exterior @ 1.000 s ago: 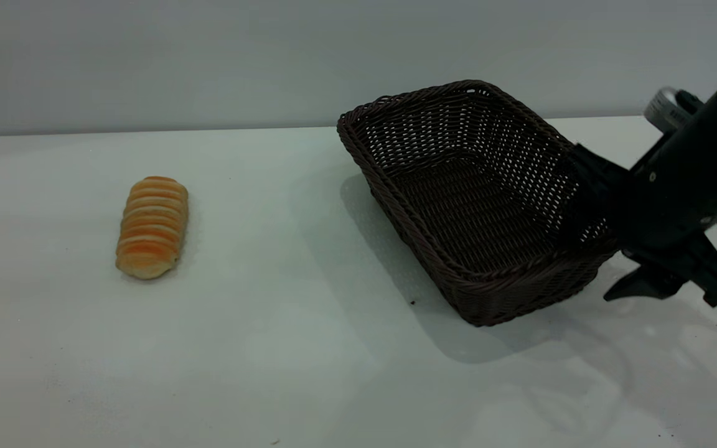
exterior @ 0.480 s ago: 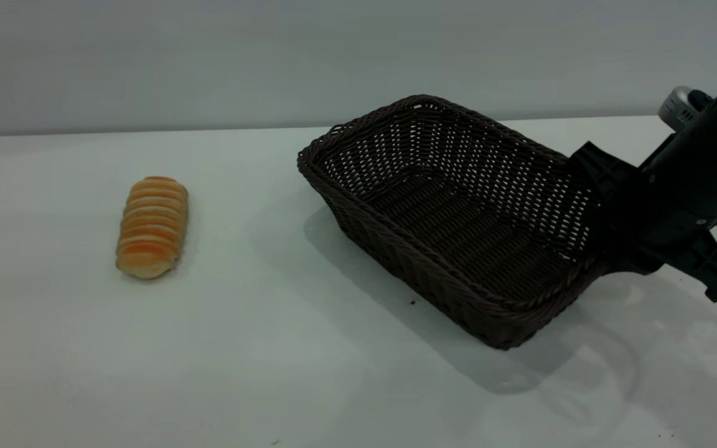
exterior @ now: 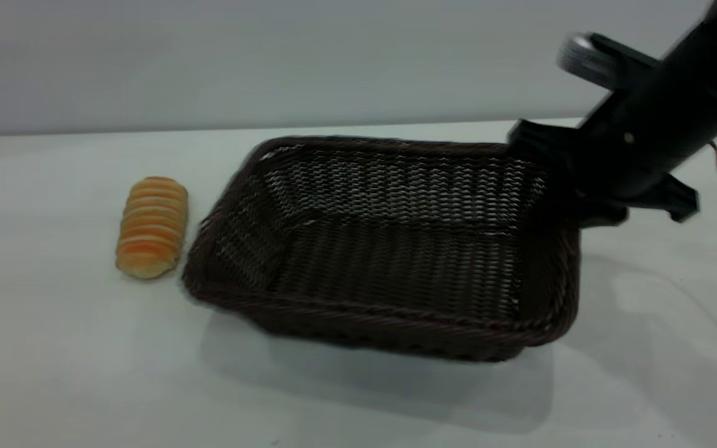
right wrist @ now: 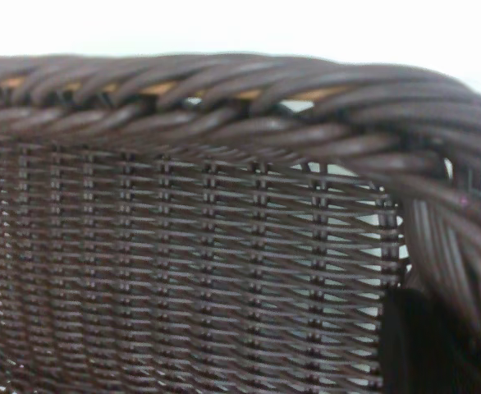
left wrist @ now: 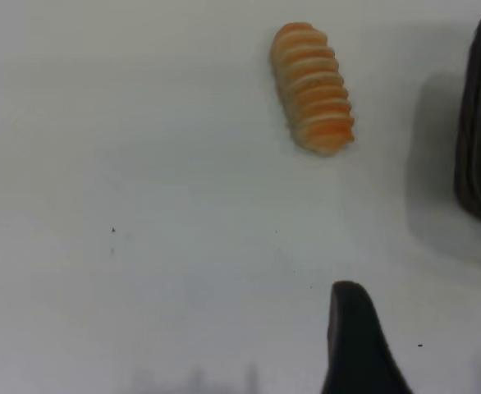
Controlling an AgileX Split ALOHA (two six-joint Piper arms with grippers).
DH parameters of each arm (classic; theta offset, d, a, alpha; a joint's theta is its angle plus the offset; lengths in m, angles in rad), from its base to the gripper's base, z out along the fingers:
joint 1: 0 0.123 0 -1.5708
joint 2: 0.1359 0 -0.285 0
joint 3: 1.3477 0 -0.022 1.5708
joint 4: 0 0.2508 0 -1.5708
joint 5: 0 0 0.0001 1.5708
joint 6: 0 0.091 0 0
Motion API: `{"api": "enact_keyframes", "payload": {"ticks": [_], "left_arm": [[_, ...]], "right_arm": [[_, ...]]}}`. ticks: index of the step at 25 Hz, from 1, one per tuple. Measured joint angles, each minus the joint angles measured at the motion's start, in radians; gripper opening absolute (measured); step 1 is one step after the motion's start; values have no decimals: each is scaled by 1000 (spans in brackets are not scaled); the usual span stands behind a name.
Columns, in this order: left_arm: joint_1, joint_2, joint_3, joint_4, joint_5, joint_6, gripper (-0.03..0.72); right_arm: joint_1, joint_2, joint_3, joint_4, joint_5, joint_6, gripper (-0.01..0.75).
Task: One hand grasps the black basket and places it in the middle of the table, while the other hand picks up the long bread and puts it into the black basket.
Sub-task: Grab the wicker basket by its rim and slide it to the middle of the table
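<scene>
The black basket [exterior: 358,308] is at mid-table, blurred, its shadow spread under it, its left end close to the long bread [exterior: 152,227]. My right gripper [exterior: 557,180] is shut on the basket's right end wall at the rim. In the right wrist view the woven wall [right wrist: 183,246] fills the picture and one dark finger [right wrist: 413,345] lies against it. The bread lies on the table [exterior: 84,361] at the left. The left wrist view shows the bread [left wrist: 313,86] ahead, an end of the basket [left wrist: 480,123] beside it, and my left gripper [left wrist: 425,328] open and empty above the table.
A grey wall runs behind the table's far edge. The right arm's dark body [exterior: 676,106] reaches in from the upper right, with a cable behind it. A few tiny dark specks [left wrist: 113,231] dot the tabletop.
My right gripper has carried the basket leftward and swung it round, so its long side now faces the front and its left end is close to the bread. The bread has not moved.
</scene>
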Motion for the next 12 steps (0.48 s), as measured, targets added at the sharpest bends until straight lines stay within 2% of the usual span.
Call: {"api": "enact_keyframes", "payload": {"ticks": [6,12], "left_arm": [[0,0,0,0,15,0,447],[0,0,0,0,26,0,447]], "right_arm": [[0,81,-161,-11,181,-96,89],[0,166,-210,-17,197,-103,89]]}}
